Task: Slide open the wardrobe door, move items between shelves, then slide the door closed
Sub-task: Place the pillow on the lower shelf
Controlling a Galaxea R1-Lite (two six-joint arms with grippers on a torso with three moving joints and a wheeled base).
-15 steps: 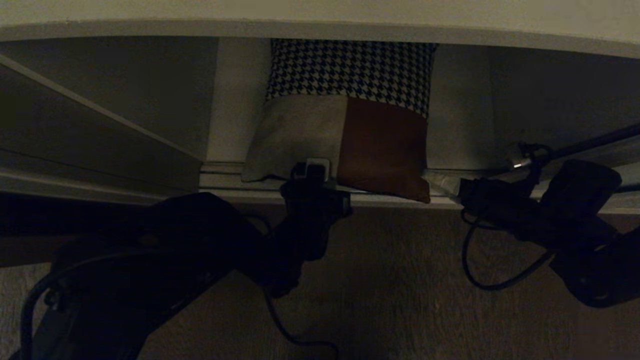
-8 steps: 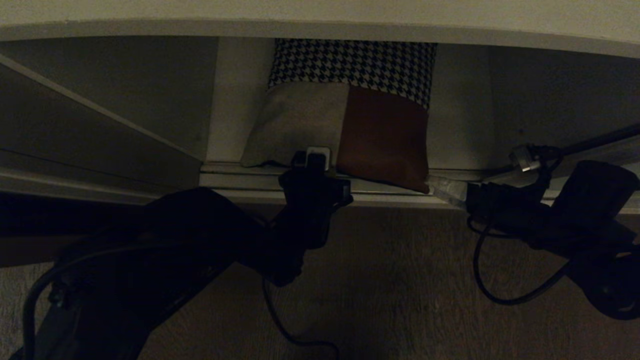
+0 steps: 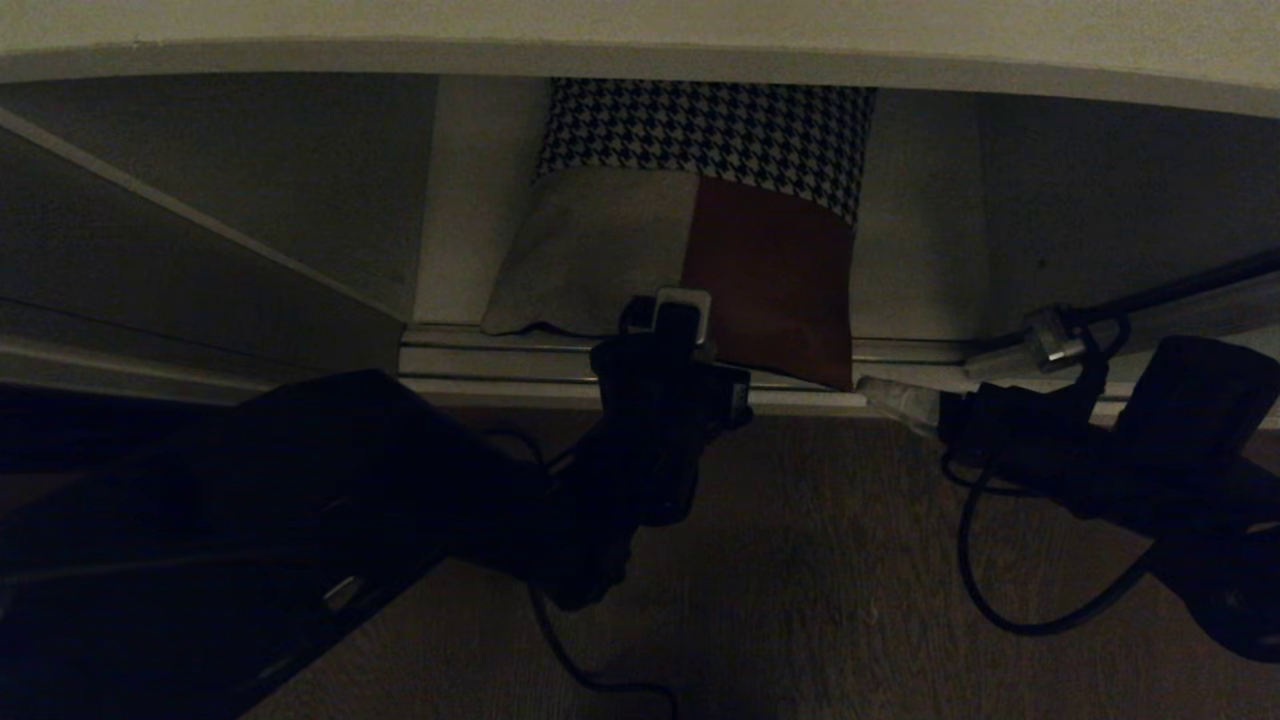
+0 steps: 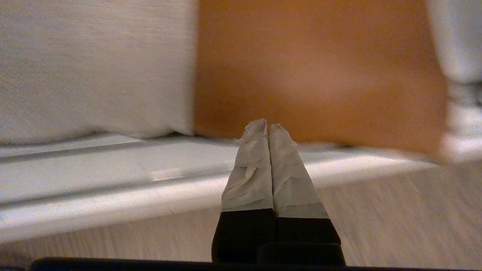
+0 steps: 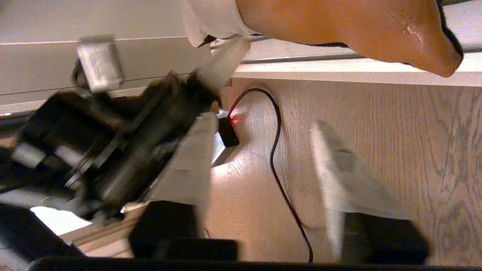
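Cushion (image 3: 690, 240) top behind shelf (image 3: 640, 62)

**Colours and patterns at the wardrobe's lowest shelf**

The cushion (image 3: 690, 240) is patched: black-and-white houndstooth across the top, plain beige at lower left, rust-brown at lower right. The shelf (image 3: 480, 360) under it is off-white. The floor (image 3: 850, 560) is brown wood grain. The left gripper (image 4: 268, 130) has black fingers wrapped in whitish tape.

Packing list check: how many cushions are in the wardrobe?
1. The cushion stands on the bottom shelf, its lower edge at the front rail. Others may be hidden behind the sliding wardrobe door.
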